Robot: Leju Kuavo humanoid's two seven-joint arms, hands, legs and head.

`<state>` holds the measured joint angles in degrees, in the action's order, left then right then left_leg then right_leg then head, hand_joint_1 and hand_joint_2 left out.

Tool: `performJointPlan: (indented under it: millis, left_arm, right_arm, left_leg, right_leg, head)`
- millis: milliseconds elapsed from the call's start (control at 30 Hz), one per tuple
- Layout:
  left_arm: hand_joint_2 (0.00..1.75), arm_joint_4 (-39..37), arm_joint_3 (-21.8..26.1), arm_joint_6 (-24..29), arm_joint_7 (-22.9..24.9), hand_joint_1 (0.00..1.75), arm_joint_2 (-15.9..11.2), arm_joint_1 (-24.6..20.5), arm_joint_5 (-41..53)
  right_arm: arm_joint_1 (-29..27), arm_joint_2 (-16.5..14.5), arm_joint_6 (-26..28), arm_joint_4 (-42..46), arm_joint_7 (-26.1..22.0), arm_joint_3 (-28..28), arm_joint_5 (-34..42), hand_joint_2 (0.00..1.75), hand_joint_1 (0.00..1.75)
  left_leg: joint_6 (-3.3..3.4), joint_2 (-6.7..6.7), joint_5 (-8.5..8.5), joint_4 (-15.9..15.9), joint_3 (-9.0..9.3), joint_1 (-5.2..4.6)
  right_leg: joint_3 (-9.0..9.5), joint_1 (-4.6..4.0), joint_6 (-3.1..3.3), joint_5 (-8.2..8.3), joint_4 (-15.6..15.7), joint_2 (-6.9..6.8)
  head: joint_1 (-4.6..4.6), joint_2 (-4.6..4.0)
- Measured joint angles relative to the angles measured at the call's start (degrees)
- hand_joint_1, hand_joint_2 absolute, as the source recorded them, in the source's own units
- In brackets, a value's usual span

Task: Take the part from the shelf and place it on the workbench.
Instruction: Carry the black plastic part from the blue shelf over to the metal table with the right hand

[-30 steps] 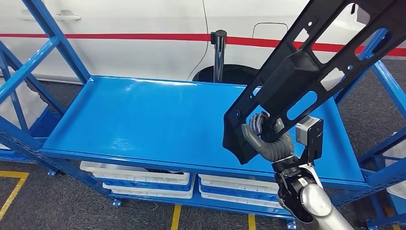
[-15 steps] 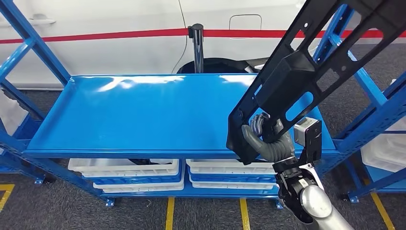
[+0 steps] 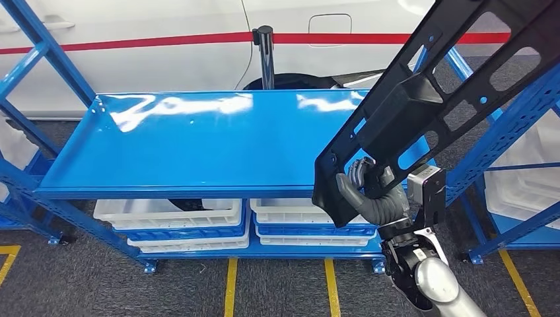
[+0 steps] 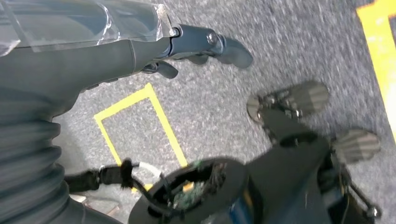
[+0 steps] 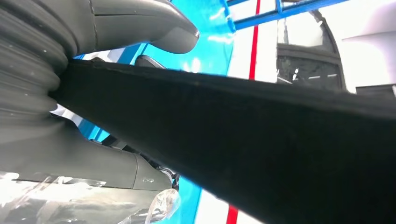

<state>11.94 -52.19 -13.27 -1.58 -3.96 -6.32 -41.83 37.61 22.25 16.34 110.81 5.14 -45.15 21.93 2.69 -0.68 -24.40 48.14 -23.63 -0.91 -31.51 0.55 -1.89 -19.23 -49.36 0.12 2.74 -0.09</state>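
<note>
Head view: the right hand (image 3: 371,198) grips the lower end of a long black part (image 3: 422,105), which slants up over the right end of the blue shelf (image 3: 198,142), above white bins (image 3: 175,214).

Left wrist view: the left hand (image 4: 187,44) hangs over grey floor (image 4: 219,102), fingers loose, holding nothing.

Right wrist view: the right hand's thumb (image 5: 140,23) and fingers clasp the black part (image 5: 261,135).
</note>
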Motion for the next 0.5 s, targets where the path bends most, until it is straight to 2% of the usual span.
performJointPlan:
  millis: [33,67,100,133,200,233,267,300,333,367,400,433,467,500]
  left_arm:
    - [1.75,0.0,0.0,0.0,0.0,0.00,0.0,0.0,0.0]
    - [1.75,0.0,0.0,0.0,0.0,0.00,0.0,0.0,0.0]
    - [1.75,0.0,0.0,0.0,0.0,0.00,0.0,0.0,0.0]
    - [1.75,0.0,0.0,0.0,0.0,0.00,0.1,0.0,0.0]
    - [1.75,0.0,0.0,0.0,0.0,0.00,0.1,0.0,0.0]
    - [1.75,0.0,0.0,0.1,0.0,0.00,0.1,0.0,0.0]
    - [1.75,0.0,0.0,0.1,0.0,0.00,0.2,0.0,0.0]
    - [1.75,0.0,0.0,0.1,0.0,0.00,0.2,0.0,0.0]
    - [1.75,0.0,0.0,0.1,0.0,0.00,0.3,0.0,0.0]
    - [1.75,0.0,0.0,0.1,0.0,0.00,0.4,0.0,0.0]
    - [1.75,0.0,0.0,0.1,0.0,0.00,0.4,0.0,0.0]
    - [1.75,0.0,0.0,0.1,0.0,0.00,0.4,0.0,0.0]
    - [1.75,0.0,0.0,0.1,0.0,0.00,0.4,0.0,0.0]
    - [1.75,0.0,0.0,0.1,0.0,0.00,0.5,0.0,0.0]
  right_arm:
    - [0.0,0.0,0.0,0.0,0.0,0.0,0.0,1.75,1.75]
    - [-0.1,0.1,-0.1,0.0,0.0,0.1,0.0,1.75,1.75]
    - [-0.1,0.1,-0.1,0.0,0.0,0.2,0.0,1.75,1.75]
    - [-0.2,0.2,-0.1,0.0,0.0,0.2,0.0,1.75,1.75]
    - [-0.3,0.2,-0.1,0.0,0.0,0.3,0.0,1.75,1.75]
    - [-0.4,0.2,-0.1,0.0,0.0,0.3,0.0,1.75,1.75]
    - [-0.5,0.2,-0.1,0.0,0.0,0.3,0.0,1.75,1.75]
    - [-0.6,0.2,-0.1,0.0,0.0,0.3,0.0,1.75,1.75]
    - [-0.7,0.2,-0.1,0.0,0.0,0.3,0.0,1.75,1.75]
    - [-0.7,0.2,-0.1,0.0,0.0,0.4,0.0,1.75,1.75]
    - [-0.6,0.2,-0.1,0.0,0.0,0.4,0.0,1.75,1.75]
    - [-0.6,0.2,-0.1,0.0,0.0,0.4,0.0,1.75,1.75]
    - [-0.5,0.2,-0.2,0.0,0.0,0.5,0.0,1.75,1.75]
    - [-0.5,0.2,-0.2,0.0,0.0,0.5,0.0,1.75,1.75]
  left_leg:
    - [0.10,0.09,0.40,-0.2,-0.32,0.14]
    - [0.27,0.22,0.95,-0.3,-0.80,0.24]
    - [0.57,0.37,1.52,-0.4,-1.30,0.40]
    - [0.86,0.52,2.15,-0.5,-1.92,0.56]
    - [1.25,0.66,3.19,-0.3,-3.36,0.50]
    - [1.26,0.70,3.68,-0.2,-4.12,0.48]
    - [1.24,0.74,4.16,0.0,-4.91,0.46]
    - [1.17,0.76,4.59,0.3,-5.73,0.47]
    - [1.04,0.77,5.00,0.6,-6.49,0.49]
    - [0.86,0.75,5.38,0.9,-7.14,0.50]
    - [0.65,0.73,5.70,1.2,-7.65,0.43]
    - [0.37,0.71,6.14,1.3,-8.02,0.34]
    - [0.10,0.70,6.64,1.4,-8.31,0.27]
    - [-0.19,0.71,7.19,1.4,-8.59,0.22]
  right_leg:
    - [-0.36,0.01,-0.28,0.29,0.0,0.02]
    - [-0.86,0.04,-0.57,-0.35,-0.5,0.07]
    - [-1.61,0.04,-0.85,-1.97,-2.0,0.11]
    - [-2.71,0.06,-1.11,-4.62,-4.9,0.13]
    - [-5.29,0.17,-1.56,-10.50,-13.5,0.12]
    - [-6.14,0.19,-1.73,-12.06,-17.4,0.12]
    - [-6.14,0.19,-1.83,-12.17,-19.6,0.11]
    - [-5.14,0.20,-1.87,-11.07,-19.6,0.11]
    - [-2.93,0.20,-1.82,-9.29,-17.2,0.07]
    - [0.15,0.21,-1.73,-7.81,-13.1,-0.02]
    - [3.55,0.12,-1.58,-7.09,-8.2,-0.16]
    - [6.42,0.02,-1.36,-7.04,-3.8,-0.25]
    - [8.10,-0.09,-1.11,-7.31,-1.0,-0.30]
    - [8.69,-0.22,-0.83,-7.47,0.5,-0.27]
  head:
    - [-0.01,0.00]
    - [-0.02,0.00]
    - [-0.03,0.00]
    - [-0.05,0.00]
    - [-0.06,0.00]
    - [-0.07,0.00]
    - [-0.06,0.00]
    - [-0.07,0.00]
    - [-0.07,0.00]
    - [-0.07,0.00]
    - [-0.07,0.00]
    - [-0.07,0.00]
    - [-0.06,0.00]
    - [-0.05,0.00]
